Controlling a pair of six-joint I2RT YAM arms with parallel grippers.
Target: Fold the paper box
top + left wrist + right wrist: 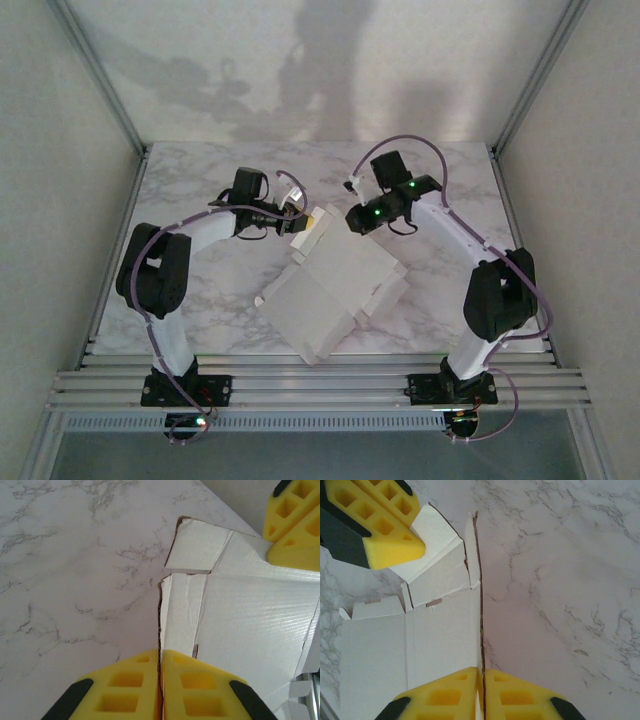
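Your left gripper (160,656) and right gripper (483,672) each pinch a far edge of the box (330,295). It lies slanted, near-left to far-right.

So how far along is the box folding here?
Early stage. Done: nothing looks fully folded; the paper box lies mostly spread, off-white side up. In hand: left pincer and right pincer each clamp a thin flap edge at its far end. Left: raising the walls, tucking flaps, closing it.

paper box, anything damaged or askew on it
The paper box lies unfolded and skewed diagonally on the table. In the left wrist view, its flap near the left gripper shows wrinkled creases.
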